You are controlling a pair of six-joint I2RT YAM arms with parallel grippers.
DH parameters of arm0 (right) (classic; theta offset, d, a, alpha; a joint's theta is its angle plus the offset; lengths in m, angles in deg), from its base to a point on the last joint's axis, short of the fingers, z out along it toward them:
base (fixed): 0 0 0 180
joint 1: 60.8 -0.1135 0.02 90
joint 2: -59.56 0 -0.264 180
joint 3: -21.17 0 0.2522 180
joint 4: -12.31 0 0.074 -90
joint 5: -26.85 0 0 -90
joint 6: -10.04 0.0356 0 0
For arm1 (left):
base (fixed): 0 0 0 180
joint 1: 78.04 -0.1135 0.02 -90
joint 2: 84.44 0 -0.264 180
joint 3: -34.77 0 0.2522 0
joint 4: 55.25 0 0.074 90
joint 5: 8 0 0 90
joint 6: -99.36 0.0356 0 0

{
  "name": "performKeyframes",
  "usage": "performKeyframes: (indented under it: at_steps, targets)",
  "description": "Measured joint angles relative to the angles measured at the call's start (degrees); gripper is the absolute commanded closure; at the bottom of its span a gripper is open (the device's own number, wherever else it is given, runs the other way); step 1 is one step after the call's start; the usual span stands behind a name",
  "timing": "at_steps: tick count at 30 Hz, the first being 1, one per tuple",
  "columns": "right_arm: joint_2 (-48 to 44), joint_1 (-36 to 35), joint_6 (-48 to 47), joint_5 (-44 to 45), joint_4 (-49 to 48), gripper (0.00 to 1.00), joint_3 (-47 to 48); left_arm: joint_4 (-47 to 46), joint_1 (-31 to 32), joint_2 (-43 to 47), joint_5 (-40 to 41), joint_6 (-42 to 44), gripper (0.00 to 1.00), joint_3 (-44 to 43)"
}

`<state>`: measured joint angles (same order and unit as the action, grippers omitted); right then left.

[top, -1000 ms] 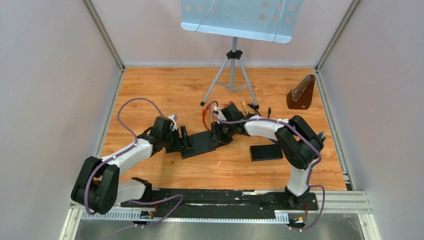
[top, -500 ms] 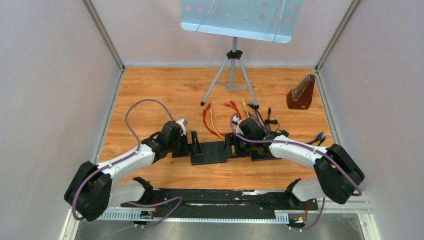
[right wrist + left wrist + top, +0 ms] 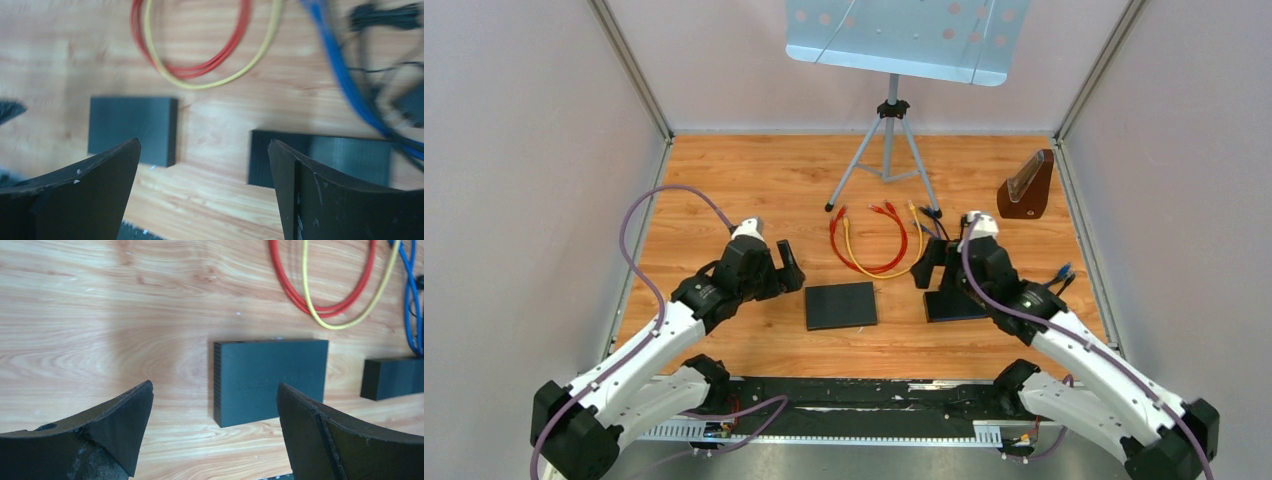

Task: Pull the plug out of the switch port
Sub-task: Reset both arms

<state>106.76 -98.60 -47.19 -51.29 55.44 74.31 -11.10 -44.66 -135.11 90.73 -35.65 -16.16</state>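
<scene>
Pale walls enclose an orange wood-grain worktop (image 3: 754, 180). At its middle lies the flat black rectangular switch box (image 3: 841, 305), with no cable joined to any side that shows. The looped red and yellow patch cables (image 3: 322, 310), plugs included, rest behind it, apart from it. The unplugging therefore looks done, with nothing left but clearing away. The left claw (image 3: 214, 390) and right claw (image 3: 205, 145) are both spread wide and empty. No brand, label or writing can be read on the switch or on the second black box (image 3: 392, 377).
</scene>
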Motion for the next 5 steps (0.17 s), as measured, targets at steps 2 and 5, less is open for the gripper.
performKeyframes:
  at_steps: [2, 5]
  targets:
    - [-4.57, 1.16, 0.66, 4.48, 2.36, 0.00, -0.04, 2.34, 0.00, 0.50, 2.71, -0.35, 0.00, -0.92]
    - [-10.27, 1.99, 1.90, 9.14, 4.81, 0.00, -0.17, 4.74, 0.02, 1.05, 5.46, -0.46, 0.00, -1.88]
